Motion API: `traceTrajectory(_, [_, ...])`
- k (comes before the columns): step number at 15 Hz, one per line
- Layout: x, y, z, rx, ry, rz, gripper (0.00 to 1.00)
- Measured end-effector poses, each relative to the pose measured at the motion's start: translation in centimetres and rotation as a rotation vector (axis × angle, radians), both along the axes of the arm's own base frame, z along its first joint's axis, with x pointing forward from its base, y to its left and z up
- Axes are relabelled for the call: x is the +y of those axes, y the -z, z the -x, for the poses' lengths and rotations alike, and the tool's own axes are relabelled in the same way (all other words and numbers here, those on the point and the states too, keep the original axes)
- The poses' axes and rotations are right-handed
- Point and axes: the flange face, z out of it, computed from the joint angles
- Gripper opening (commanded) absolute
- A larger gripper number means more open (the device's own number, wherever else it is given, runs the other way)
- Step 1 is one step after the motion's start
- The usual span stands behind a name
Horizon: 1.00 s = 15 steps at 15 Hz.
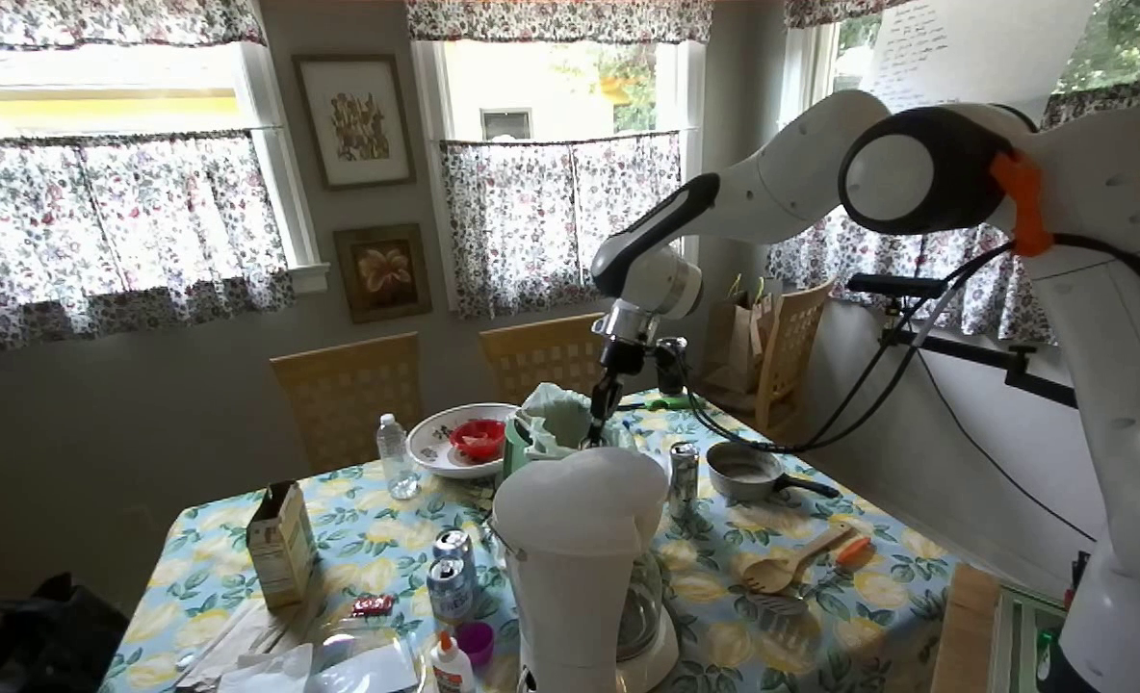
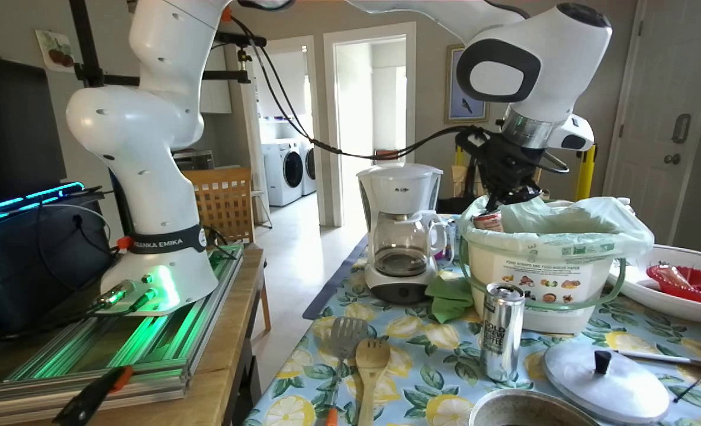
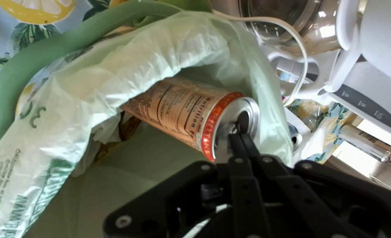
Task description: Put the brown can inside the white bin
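Observation:
The white bin point(image 2: 555, 322) is the food-scraps pail with a pale green liner and a green handle; its liner also shows in an exterior view point(image 1: 556, 414) and in the wrist view point(image 3: 169, 49). The brown can point(image 3: 175, 110), tan with a red band and an opened silver lid, leans tilted inside the bin, its top just above the rim, as an exterior view shows point(image 2: 488, 222). The liner hides its lower part. My gripper point(image 3: 239, 136) is shut, its fingertips at the can's lid near the tab; I cannot tell whether the tab is pinched. It also shows in an exterior view point(image 2: 494, 206).
A white coffee maker point(image 2: 401, 236) stands close beside the bin. A tall silver can point(image 2: 502, 337) stands right by the bin's wall. A white bowl point(image 1: 435, 448) with a red dish, a saucepan point(image 1: 743, 472), a pan lid point(image 2: 605, 378) and a wooden spoon point(image 2: 372, 367) are on the table.

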Motion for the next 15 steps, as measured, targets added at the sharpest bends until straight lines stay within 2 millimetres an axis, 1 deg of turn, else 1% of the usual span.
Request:
traceTrajectory(2, [-0.1,0.7,-0.2,0.007,-0.001,0.000,0.00])
traceTrajectory(3, [-0.1,0.9,-0.2,0.011,-0.002,0.002,0.27])
traceTrajectory(4, [-0.2,1.2,-0.3,0.014,-0.004,0.005,0.28])
traceTrajectory(6, [-0.3,1.4,-0.2,0.019,-0.007,0.013,0.40])
traceTrajectory(7, [-0.4,1.4,-0.2,0.021,-0.009,0.017,0.47])
traceTrajectory(11, [-0.6,1.3,-0.2,0.024,-0.023,0.038,0.74])
traceTrajectory(12, [-0.6,1.2,-0.2,0.025,-0.023,0.041,0.82])
traceTrajectory(13, [-0.7,1.0,-0.2,0.024,-0.021,0.043,0.88])
traceTrajectory(14, [-0.7,0.7,-0.2,0.020,-0.020,0.045,0.96])
traceTrajectory(15, [-0.8,0.3,-0.1,0.015,-0.020,0.047,0.99])
